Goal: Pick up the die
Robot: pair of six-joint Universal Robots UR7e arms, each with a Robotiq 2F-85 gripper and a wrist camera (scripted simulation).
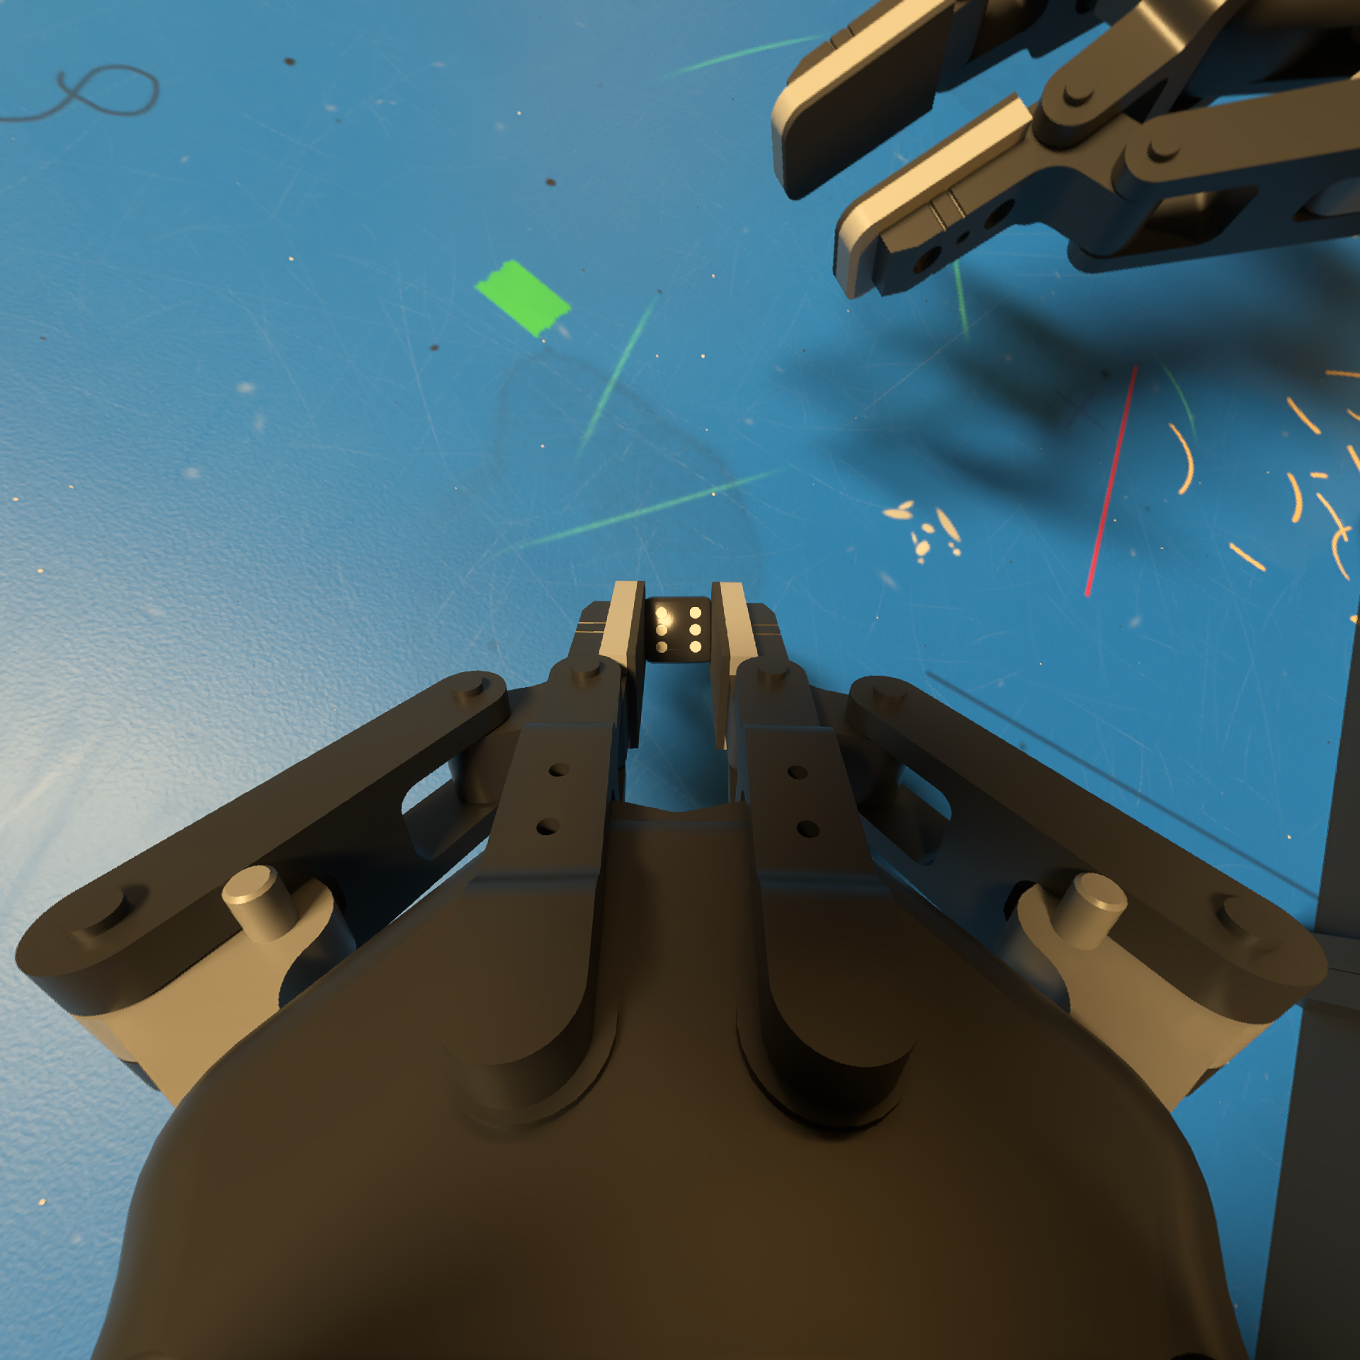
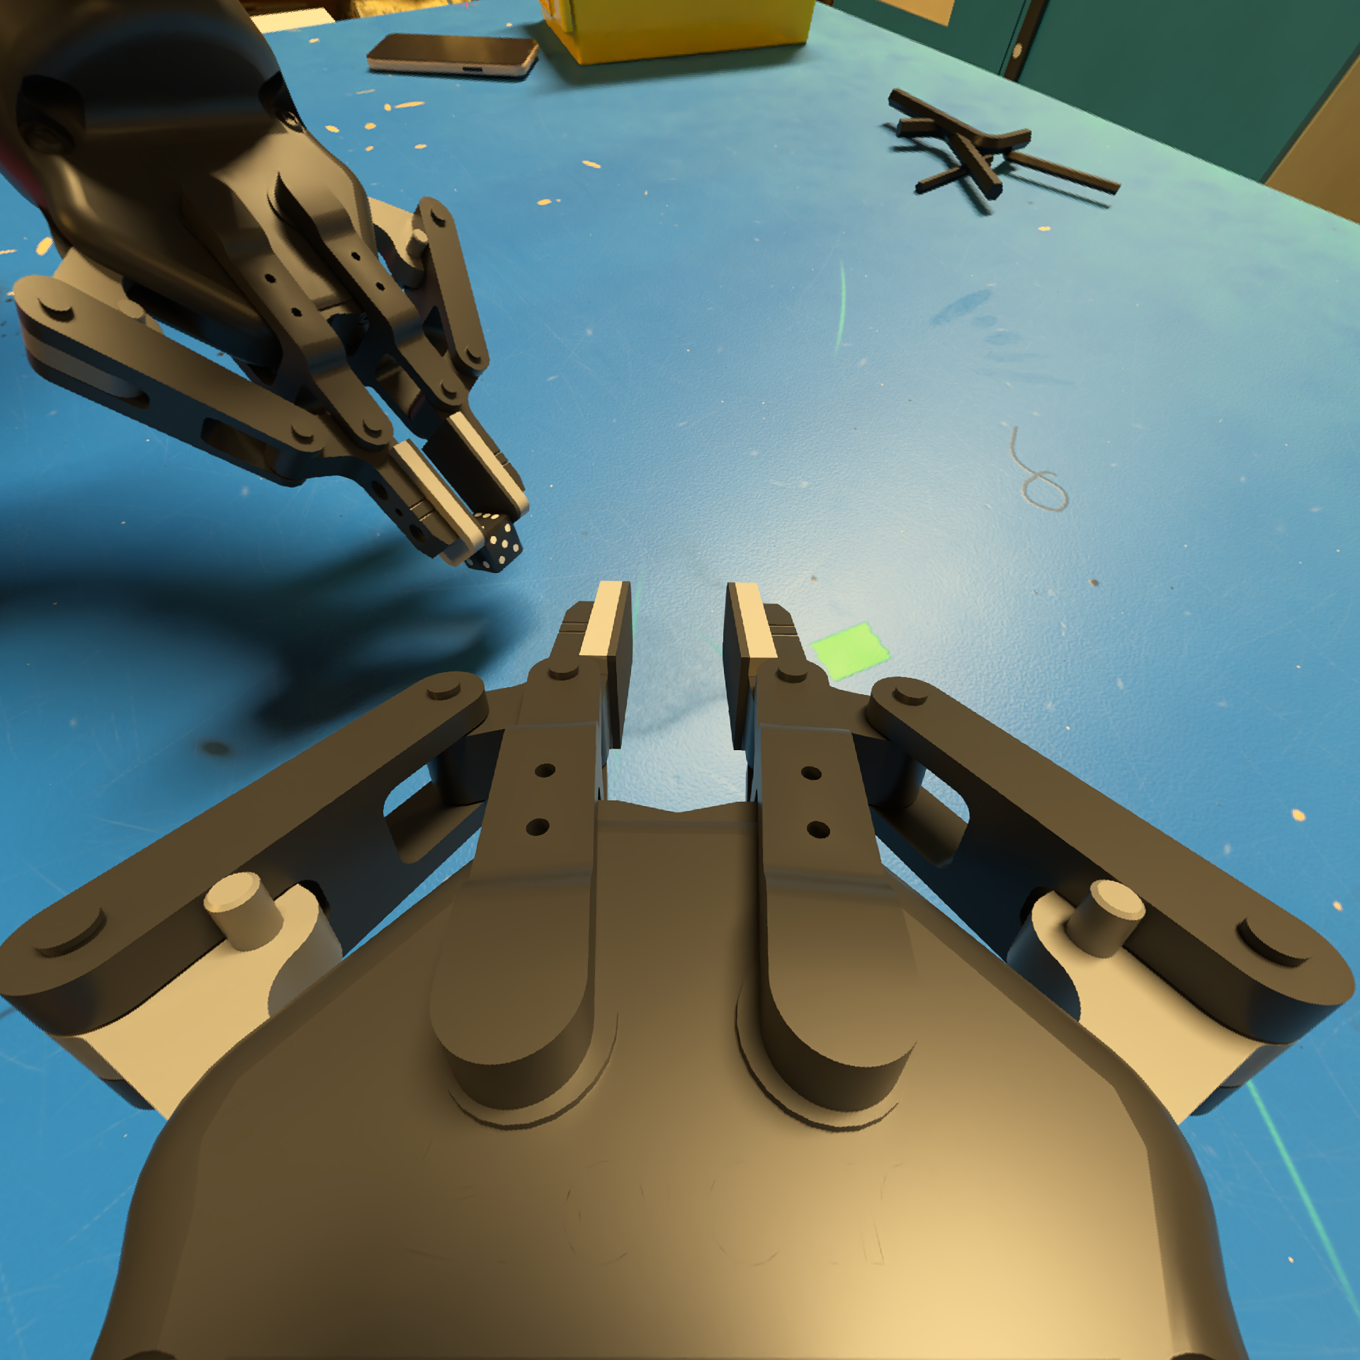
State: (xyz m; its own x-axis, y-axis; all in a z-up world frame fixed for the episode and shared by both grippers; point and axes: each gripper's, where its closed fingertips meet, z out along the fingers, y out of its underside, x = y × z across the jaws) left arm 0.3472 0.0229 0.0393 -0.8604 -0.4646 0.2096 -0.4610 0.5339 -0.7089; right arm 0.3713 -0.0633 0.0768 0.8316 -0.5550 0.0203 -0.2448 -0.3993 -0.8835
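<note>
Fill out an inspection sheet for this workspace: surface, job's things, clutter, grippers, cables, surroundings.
Surface: blue table, scratched, paint-flecked, with pen scribbles.
Job's things: black die, white pips, held between the left gripper's pads.
Clutter: green tape patch; phone; yellow box; pile of dark sticks.
Grippers: left gripper shut on the die; right gripper open, holding nothing, above the table.
Cables: nothing seen.
Surroundings: dark green panels beyond the far table edge.

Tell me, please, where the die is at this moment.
The die sits between the fingertips of the left tool, at the centre of the left wrist view. In the right wrist view it is at centre-left, above the blue table, left of the green tape.
</note>
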